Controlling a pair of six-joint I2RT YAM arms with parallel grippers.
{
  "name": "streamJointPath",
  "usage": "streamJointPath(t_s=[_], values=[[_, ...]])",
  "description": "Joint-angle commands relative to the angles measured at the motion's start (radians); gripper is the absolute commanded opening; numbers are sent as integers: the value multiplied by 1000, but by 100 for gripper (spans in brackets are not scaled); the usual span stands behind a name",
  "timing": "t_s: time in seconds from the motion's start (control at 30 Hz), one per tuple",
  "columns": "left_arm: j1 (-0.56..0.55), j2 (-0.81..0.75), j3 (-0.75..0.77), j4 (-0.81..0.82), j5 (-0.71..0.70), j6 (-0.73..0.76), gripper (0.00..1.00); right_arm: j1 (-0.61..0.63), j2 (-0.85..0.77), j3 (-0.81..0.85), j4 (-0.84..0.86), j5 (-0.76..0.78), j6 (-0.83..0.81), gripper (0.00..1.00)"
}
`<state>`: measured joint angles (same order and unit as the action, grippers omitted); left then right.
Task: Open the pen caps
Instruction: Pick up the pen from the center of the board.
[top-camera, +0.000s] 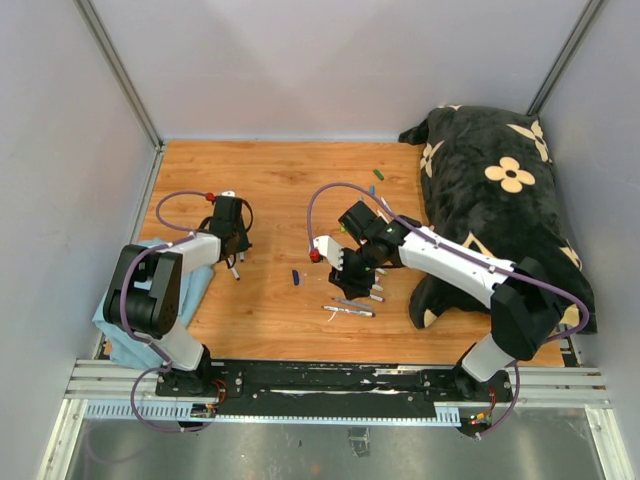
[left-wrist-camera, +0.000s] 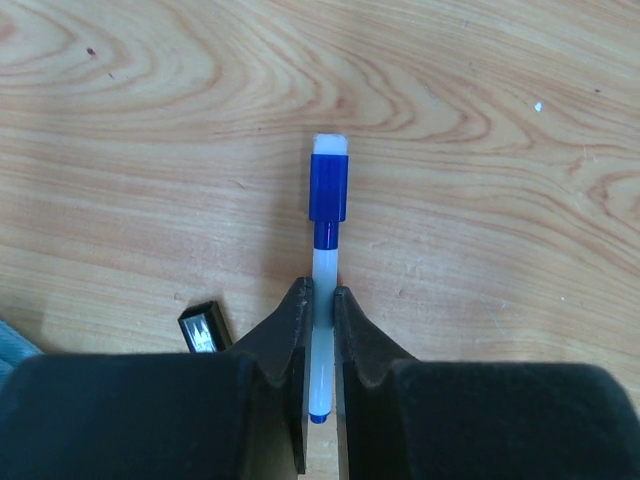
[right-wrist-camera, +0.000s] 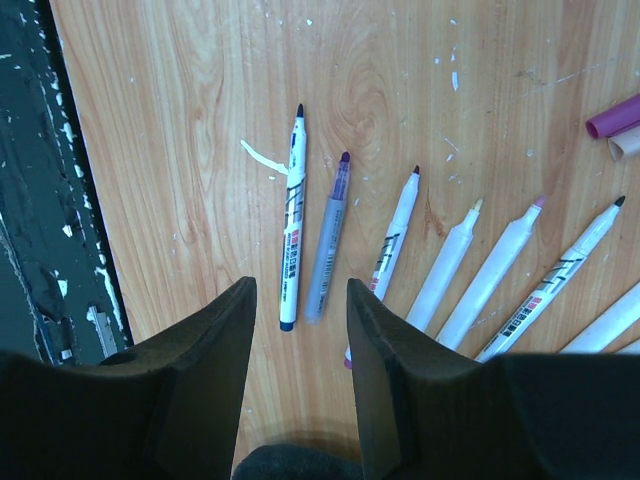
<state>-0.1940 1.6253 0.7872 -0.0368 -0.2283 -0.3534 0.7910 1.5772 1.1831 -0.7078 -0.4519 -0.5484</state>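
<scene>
A blue cloth (top-camera: 118, 318) lies at the far left of the table (top-camera: 270, 190), beside the left arm's base. The left gripper (left-wrist-camera: 320, 300) is clenched on a white pen (left-wrist-camera: 323, 265), its fingers pressing the barrel from both sides. The blue cap (left-wrist-camera: 328, 188) sits on the pen's far end, clear of the fingers. A small black piece (left-wrist-camera: 204, 328) lies on the wood just left of them. Toward the middle, a loose dark cap (top-camera: 296, 277) lies alone between the two grippers. The right gripper (right-wrist-camera: 300, 300) hangs released, jaws apart and grasping nothing, over a fan of uncapped pens (right-wrist-camera: 330, 240) with bare tips. A purple cap (right-wrist-camera: 612, 115) lies at the fan's right end. Farther back a green cap (top-camera: 379, 174) lies near the black flowered pillow (top-camera: 500, 200) on the right.
</scene>
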Motion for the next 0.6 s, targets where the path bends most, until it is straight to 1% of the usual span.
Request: streamJointPath(t_s=[0.0, 0.27, 0.57], values=[[-19, -23, -49, -39, 42, -18, 1, -24, -37, 2, -3, -49, 19, 42], [-41, -122, -98, -26, 42, -42, 0, -78, -76, -8, 20, -125, 47, 42], [-42, -328, -233, 76, 161, -95, 0, -122, -115, -24, 46, -198, 75, 42]])
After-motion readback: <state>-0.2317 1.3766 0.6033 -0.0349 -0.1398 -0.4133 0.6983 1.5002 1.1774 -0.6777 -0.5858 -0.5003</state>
